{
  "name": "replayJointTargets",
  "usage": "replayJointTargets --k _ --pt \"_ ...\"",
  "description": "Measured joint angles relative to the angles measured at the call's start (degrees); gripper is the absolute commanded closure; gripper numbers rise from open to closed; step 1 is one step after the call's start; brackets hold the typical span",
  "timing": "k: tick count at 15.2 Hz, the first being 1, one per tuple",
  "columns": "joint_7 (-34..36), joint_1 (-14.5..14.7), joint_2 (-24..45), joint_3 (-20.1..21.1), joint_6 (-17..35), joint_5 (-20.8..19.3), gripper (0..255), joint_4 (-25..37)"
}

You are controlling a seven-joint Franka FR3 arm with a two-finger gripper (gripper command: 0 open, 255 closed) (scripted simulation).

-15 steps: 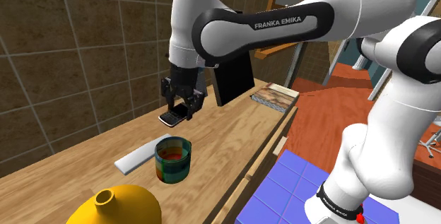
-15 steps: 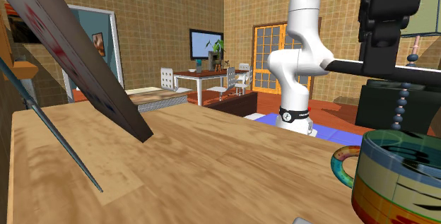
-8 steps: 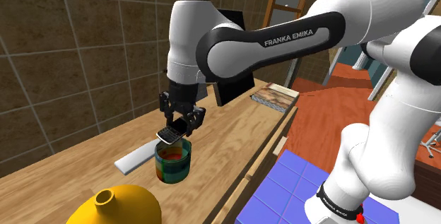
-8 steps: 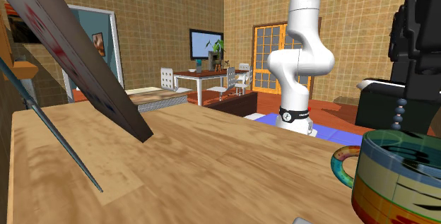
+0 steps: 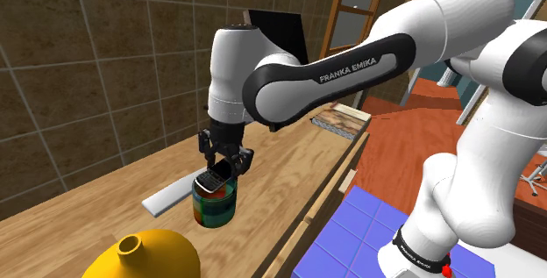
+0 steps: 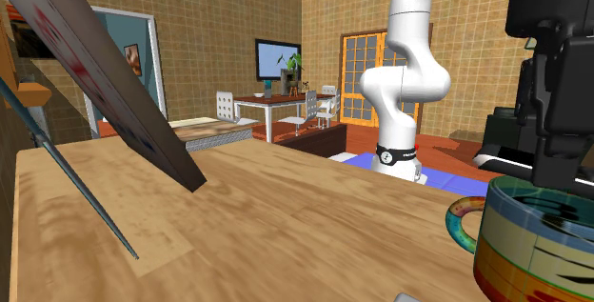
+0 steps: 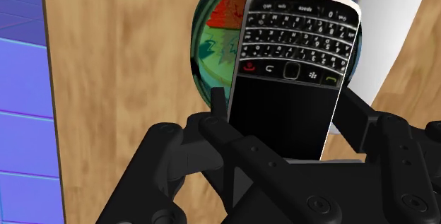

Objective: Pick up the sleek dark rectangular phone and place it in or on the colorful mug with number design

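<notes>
And down it comes! The pincer (image 5: 217, 169) has swung from up behind the mug (image 5: 215, 208) to directly over it, dropping all the while. The phone (image 5: 209, 182), a second ago well above the rim, now dips right at the mug's mouth.

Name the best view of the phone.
The wrist view: the phone faces the camera, keypad and screen plain, clasped by the tool above the mug. The shoulder view shows it small at the mug's rim; in the second exterior view it is lost against the black tool.
</notes>
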Motion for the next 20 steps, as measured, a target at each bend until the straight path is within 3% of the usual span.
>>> replayJointTargets --k 8,9,15,20 --pt "0.1 0.0 0.6 0.0 1.9 -0.2 255 -1.1" --pt "0.1 0.0 0.6 0.0 1.9 -0.2 0 -1.1" --pt "0.1 0.0 0.7 0.0 1.9 -0.2 0 -1.1" --pt "-0.3 -0.1 -1.6 -0.1 -4.2 0.4 0 2.8"
